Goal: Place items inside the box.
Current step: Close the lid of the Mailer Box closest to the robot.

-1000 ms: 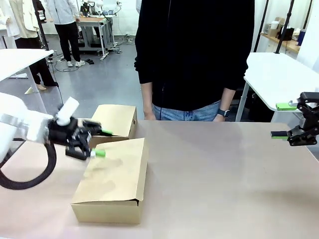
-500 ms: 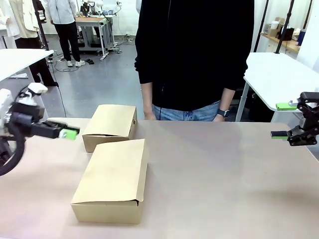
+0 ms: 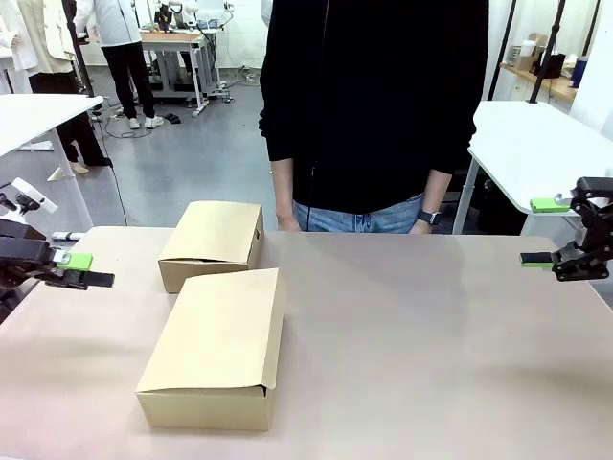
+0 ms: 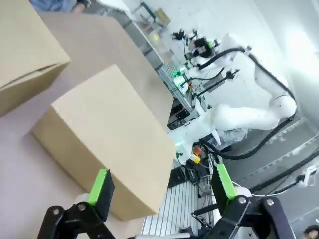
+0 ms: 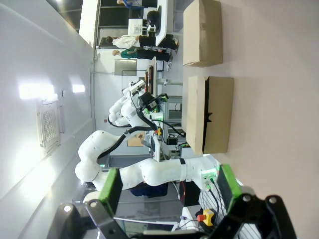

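Observation:
Two brown cardboard boxes lie on the table with their lids shut: a near box and a far box. The items are out of view. My left gripper hovers at the table's left edge, left of both boxes, open with nothing between its fingers. At the right edge my right gripper is held above the table, open and empty, far from the boxes.
A person in a black top stands at the far edge, hands hanging by the table rim. Bare tabletop stretches from the boxes to the right gripper. White side tables stand beyond both ends.
My left arm has pulled back from over the near box to the table's left edge. The right arm and both boxes have stayed put.

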Motion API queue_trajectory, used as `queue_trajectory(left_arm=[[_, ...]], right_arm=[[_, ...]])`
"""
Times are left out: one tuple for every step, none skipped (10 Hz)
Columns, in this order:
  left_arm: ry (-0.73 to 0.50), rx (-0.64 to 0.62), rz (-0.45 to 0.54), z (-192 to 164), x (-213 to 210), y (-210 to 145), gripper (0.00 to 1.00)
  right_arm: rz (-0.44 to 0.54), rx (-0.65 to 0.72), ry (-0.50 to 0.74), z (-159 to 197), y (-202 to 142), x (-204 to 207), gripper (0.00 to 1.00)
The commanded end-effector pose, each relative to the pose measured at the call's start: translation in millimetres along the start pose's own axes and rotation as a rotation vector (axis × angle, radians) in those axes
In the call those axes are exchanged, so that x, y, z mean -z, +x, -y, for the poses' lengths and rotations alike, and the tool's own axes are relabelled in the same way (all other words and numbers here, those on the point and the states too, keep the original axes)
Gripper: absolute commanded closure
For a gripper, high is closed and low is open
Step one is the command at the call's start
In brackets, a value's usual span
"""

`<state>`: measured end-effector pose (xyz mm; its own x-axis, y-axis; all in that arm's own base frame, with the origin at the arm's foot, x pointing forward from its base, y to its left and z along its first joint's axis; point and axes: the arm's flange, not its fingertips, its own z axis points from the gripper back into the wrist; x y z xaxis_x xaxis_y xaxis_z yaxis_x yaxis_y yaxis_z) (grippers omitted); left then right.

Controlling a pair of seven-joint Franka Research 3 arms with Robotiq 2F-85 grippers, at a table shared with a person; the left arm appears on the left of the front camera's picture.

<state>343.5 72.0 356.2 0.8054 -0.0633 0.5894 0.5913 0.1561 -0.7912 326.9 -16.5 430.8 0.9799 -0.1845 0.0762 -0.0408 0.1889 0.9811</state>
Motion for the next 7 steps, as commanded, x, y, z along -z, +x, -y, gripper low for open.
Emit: queue_trajectory(left_arm=[[-0.017,0.054,-0.072,10.6,17.1,-2.2,0.0],[-0.017,0.054,-0.072,10.6,17.1,-2.2,0.0],[-0.017,0.054,-0.072,10.6,17.1,-2.2,0.0],[-0.017,0.054,-0.072,10.6,17.1,-2.2,0.0],[-0.017,0.054,-0.072,10.6,17.1,-2.2,0.0],[-0.017,0.054,-0.072,10.6,17.1,-2.2,0.0],[-0.017,0.054,-0.072,10.6,17.1,-2.2,0.0]], right_arm=[[0.005,-0.003,0.013,-2.4,0.5,0.2,0.0],[0.005,-0.003,0.013,-2.4,0.5,0.2,0.0],[0.005,-0.003,0.013,-2.4,0.5,0.2,0.0],[0.005,-0.003,0.013,-2.4,0.5,0.2,0.0],[0.005,-0.003,0.013,-2.4,0.5,0.2,0.0],[0.005,-0.003,0.013,-2.4,0.5,0.2,0.0],[0.005,-0.003,0.013,-2.4,0.5,0.2,0.0]])
